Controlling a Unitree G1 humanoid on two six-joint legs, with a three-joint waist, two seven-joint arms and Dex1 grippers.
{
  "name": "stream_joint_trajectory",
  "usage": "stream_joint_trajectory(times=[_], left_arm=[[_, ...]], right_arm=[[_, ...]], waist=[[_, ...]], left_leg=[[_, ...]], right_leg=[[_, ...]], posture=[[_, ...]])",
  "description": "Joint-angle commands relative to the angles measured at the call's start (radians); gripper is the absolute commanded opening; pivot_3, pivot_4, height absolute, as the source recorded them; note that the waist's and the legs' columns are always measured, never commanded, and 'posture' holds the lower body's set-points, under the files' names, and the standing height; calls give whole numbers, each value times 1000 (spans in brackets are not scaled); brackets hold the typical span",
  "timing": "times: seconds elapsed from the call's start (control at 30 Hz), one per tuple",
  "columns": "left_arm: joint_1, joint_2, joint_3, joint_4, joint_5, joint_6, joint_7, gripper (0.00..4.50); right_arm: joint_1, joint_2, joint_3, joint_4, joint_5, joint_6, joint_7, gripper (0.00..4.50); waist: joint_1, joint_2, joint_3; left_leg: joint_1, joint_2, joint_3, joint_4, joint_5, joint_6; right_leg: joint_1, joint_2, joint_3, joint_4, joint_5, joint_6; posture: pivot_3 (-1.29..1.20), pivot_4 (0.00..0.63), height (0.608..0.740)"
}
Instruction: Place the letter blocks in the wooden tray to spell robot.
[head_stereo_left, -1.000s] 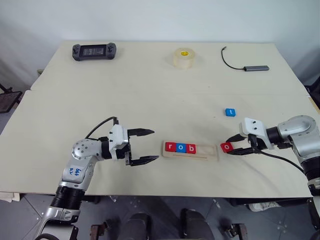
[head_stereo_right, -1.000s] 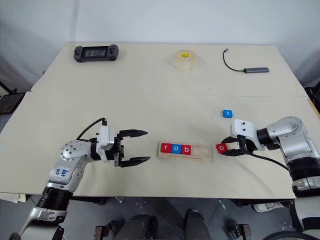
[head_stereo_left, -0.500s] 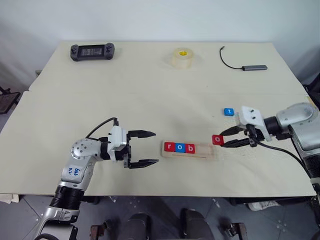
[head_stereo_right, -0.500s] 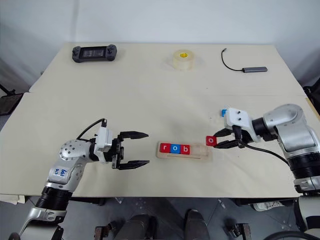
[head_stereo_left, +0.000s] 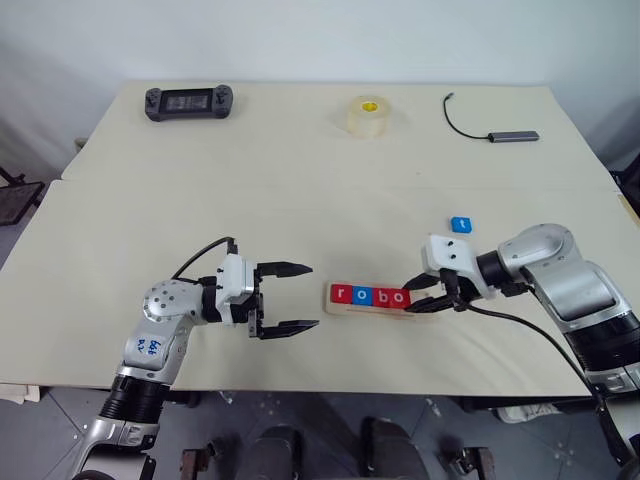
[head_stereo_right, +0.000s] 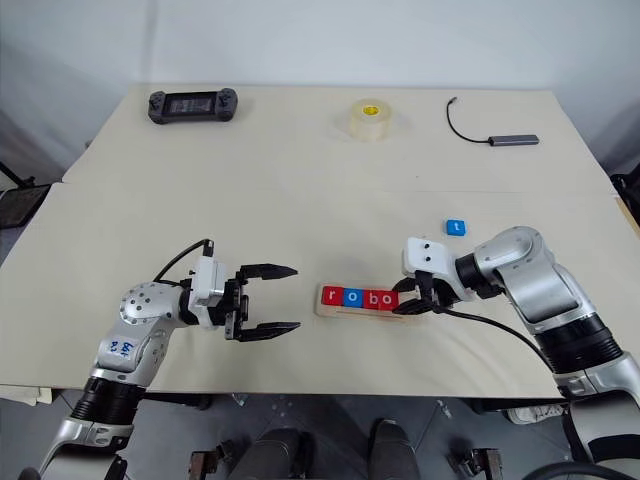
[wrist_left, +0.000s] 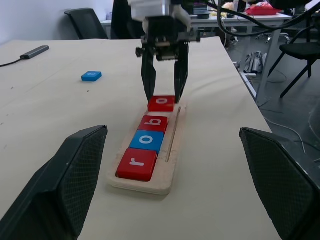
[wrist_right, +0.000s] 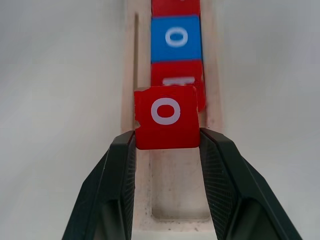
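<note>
The right gripper (wrist_right: 167, 150) pinches the red o block (wrist_right: 166, 117) over the wooden tray (head_stereo_left: 423, 304), just beside the red b block (wrist_left: 154, 123). Bare groove lies beyond. The left gripper (head_stereo_left: 290, 296) gapes wide, well apart from the tray. The blue t block (head_stereo_left: 460, 224) lies near the tray.

r, o, b blocks (head_stereo_left: 360, 295) in wooden tray (head_stereo_left: 425, 311); t block (head_stereo_left: 460, 225) behind.

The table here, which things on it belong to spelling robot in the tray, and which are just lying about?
Job: pale wooden tray; red r, blue o, red b tiles; red o tile in right gripper; blue t tile.
Lying about: black handheld controller; tape roll; grey cable adapter.
</note>
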Motion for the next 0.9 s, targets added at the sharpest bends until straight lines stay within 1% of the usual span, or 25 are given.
stream_joint_trajectory(times=[0.03,0.37,0.43,0.47,0.5,0.6,0.63,0.67,0.9], left_arm=[[10,0,8,-42,-11,-7,8,4500],[12,-2,5,-41,-11,-8,15,4500],[12,-3,5,-41,-11,-9,17,4500],[13,-4,4,-41,-11,-9,17,4500],[13,-4,4,-41,-11,-9,18,4500],[14,-5,3,-42,-10,-8,19,4500],[15,-4,4,-43,-11,-8,20,4500],[16,-5,4,-44,-11,-8,20,4500],[25,-2,4,-53,-12,-3,24,4500]], right_arm=[[6,-19,-10,20,-25,-58,1,1445],[-4,-2,-16,39,-34,-50,1,1445],[-7,3,-19,39,-32,-38,-4,2170],[-10,6,-21,38,-29,-26,-7,2443],[-12,8,-23,36,-26,-19,-8,2851],[-15,11,-36,18,-10,11,-9,3807],[-14,10,-39,11,-5,18,-9,4209],[-9,6,-47,0,2,25,-13,4446],[57,-55,-120,-53,60,50,-5,4446]], waist=[[0,0,0],[0,0,0],[0,0,0],[0,0,0],[-1,0,0],[-1,0,0],[0,0,0],[0,0,0],[4,0,0]], left_leg=[[0,0,0,0,0,0],[0,0,0,0,0,0],[0,0,0,0,0,0],[0,0,0,0,0,0],[0,0,0,0,0,0],[0,0,0,0,0,0],[0,0,0,0,0,0],[0,0,0,0,0,0],[0,0,0,0,0,0]], right_leg=[[0,0,0,0,0,0],[0,0,0,0,0,0],[0,0,0,0,0,0],[0,0,0,0,0,0],[0,0,0,0,0,0],[0,0,0,0,0,0],[0,0,0,0,0,0],[0,0,0,0,0,0],[1,0,0,0,0,0]], posture=[[0,150,740],[0,150,740],[0,150,740],[0,150,740],[0,150,740],[0,150,740],[0,150,740],[0,150,740],[0,150,740]])
